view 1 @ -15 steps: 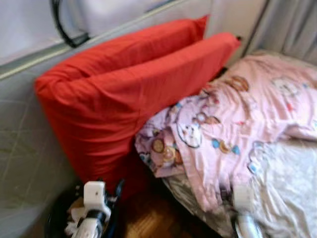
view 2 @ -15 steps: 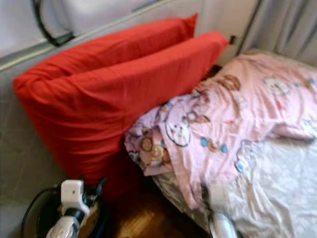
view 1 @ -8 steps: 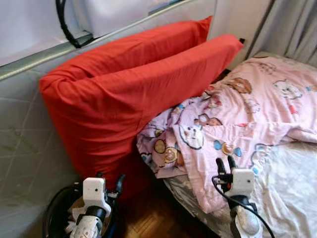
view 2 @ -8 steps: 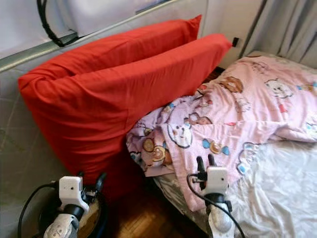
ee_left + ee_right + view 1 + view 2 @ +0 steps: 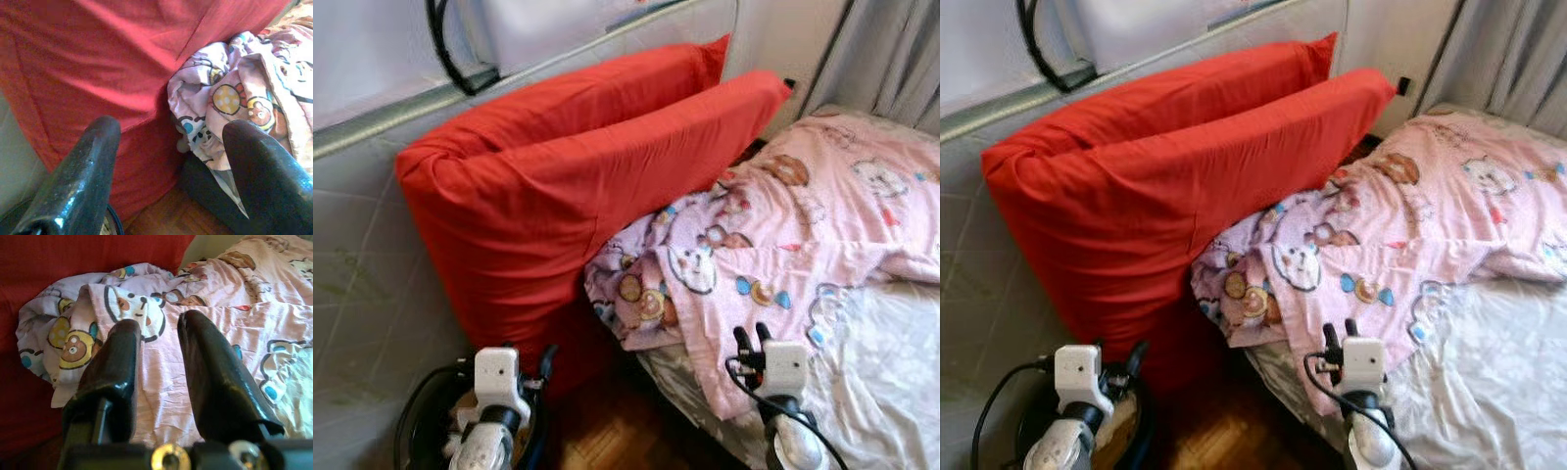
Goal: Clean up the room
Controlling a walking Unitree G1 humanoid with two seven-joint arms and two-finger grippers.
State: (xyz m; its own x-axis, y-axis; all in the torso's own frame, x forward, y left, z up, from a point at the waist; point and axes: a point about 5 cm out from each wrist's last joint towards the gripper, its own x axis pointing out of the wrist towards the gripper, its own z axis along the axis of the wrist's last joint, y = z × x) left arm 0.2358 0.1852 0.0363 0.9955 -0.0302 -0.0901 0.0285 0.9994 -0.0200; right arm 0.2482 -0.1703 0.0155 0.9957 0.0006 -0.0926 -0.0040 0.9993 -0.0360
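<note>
A pink cartoon-print blanket [image 5: 773, 235] lies crumpled across the bed [image 5: 891, 372], its bunched corner hanging over the bed's near edge. One long red cushion [image 5: 568, 196], folded double, leans on edge against the wall, touching the blanket's bunched corner.

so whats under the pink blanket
The pink blanket lies over a pale sheet that shows at its lower edge; a dark gap shows below its bunched corner. The rest underneath is covered.

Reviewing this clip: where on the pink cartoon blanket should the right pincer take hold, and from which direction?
Probably the bunched corner of the pink blanket hanging off the bed beside the red cushion. The folds there stand up thick enough to pinch. The right pincer, open, could come in from the bed's foot, low and forward.
</note>
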